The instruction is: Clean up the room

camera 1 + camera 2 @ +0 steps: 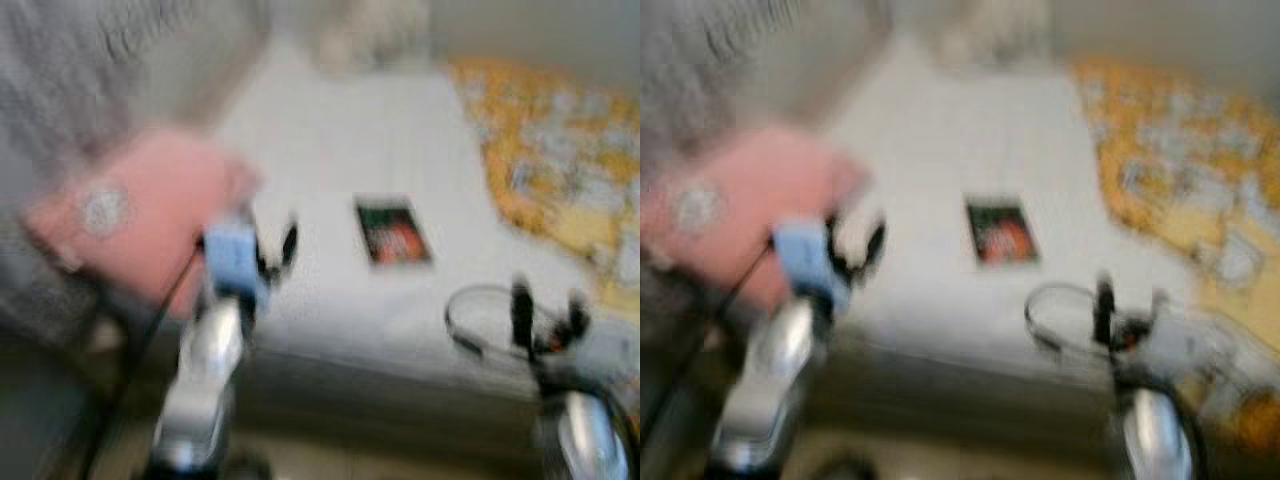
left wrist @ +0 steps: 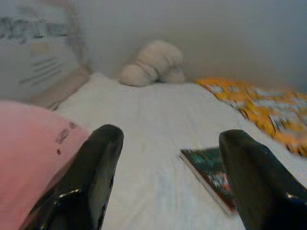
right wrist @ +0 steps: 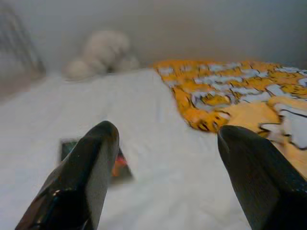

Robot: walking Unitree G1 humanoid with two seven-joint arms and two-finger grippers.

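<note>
The head views are blurred. A dark book (image 1: 392, 230) with a red and green cover lies flat in the middle of a white bed (image 1: 340, 140). My left gripper (image 1: 272, 240) is open, held over the bed's left front part, beside a pink pillow (image 1: 150, 210). In the left wrist view the book (image 2: 211, 175) lies just ahead of the open fingers. My right gripper (image 1: 548, 305) is open and empty near the bed's front right edge, with the book (image 3: 122, 170) ahead and to its left.
An orange and yellow patterned blanket (image 1: 560, 150) covers the bed's right side. A white plush toy (image 2: 153, 62) sits at the far end by the wall. A thin dark loop (image 1: 452, 318), perhaps a cable, lies by the right gripper. Grey fabric hangs at the far left.
</note>
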